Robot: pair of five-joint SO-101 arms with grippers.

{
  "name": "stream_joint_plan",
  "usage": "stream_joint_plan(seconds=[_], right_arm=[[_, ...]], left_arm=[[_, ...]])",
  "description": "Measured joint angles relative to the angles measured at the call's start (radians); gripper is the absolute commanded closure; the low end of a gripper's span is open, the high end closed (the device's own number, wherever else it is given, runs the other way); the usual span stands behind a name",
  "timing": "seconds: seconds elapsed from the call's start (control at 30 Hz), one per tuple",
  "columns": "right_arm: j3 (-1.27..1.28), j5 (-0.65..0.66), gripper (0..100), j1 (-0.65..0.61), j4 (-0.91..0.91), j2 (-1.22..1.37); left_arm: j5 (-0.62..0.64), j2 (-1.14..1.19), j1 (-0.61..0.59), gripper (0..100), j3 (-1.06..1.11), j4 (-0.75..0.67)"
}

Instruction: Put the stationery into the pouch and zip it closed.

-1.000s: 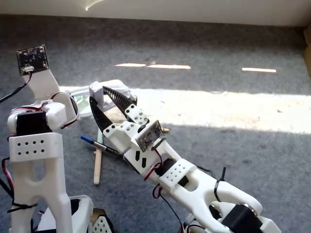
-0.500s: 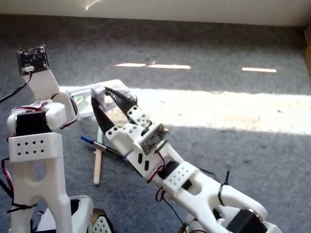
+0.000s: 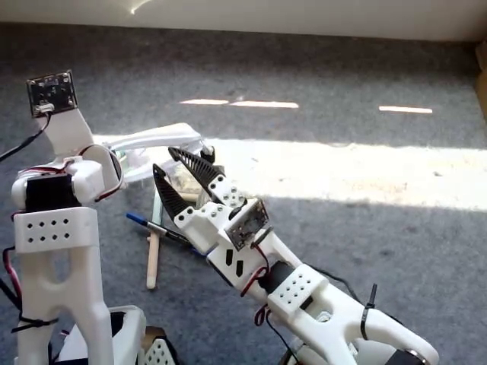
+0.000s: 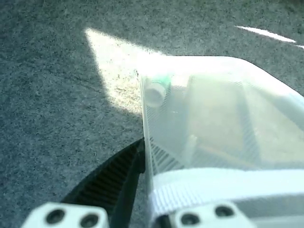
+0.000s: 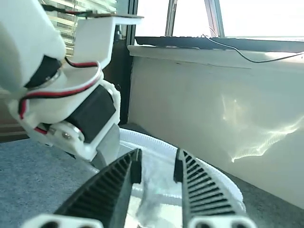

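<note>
Toward the carpeted floor's left side, my left jaws are clamped on the light, floppy mesh pouch [image 4: 218, 123] while my right jaws stand apart beside its white rim [image 3: 156, 138], which I judge the firmest place to grip.

place: carpeted indoor room | grey carpet [image 3: 365, 251] underfoot | sunlit window [image 5: 256, 16] | blinds [image 5: 95, 5]

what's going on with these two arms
The left gripper is clamped on the pouch, holding its edge up; a few items lie inside. The right gripper hovers open right by the pouch, holding nothing. A pen and a wooden stick lie outside on the grey surface, and the pouch looks unzipped.
</note>
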Motion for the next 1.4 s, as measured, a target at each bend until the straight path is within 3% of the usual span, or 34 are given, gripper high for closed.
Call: stream_joint_plan(seconds=[0.3,0.53,0.9,1.23,1.4], right_arm=[[0.049,0.000,88.6,0.008,0.000,-0.003],[0.049,-0.002,88.6,0.110,0.034,-0.008],[-0.130,-0.002,88.6,0.187,0.502,-0.032],[-0.181,0.000,88.6,0.279,0.717,-0.034],[-0.181,0.000,88.6,0.278,0.867,-0.204]], left_arm=[[0.002,0.000,-0.060,99,0.000,0.000],[0.003,0.002,-0.098,99,0.000,0.000],[0.003,0.014,-0.097,99,0.002,-0.008],[0.003,0.014,-0.173,99,0.002,-0.008],[0.003,0.014,-0.181,99,0.002,-0.008]])
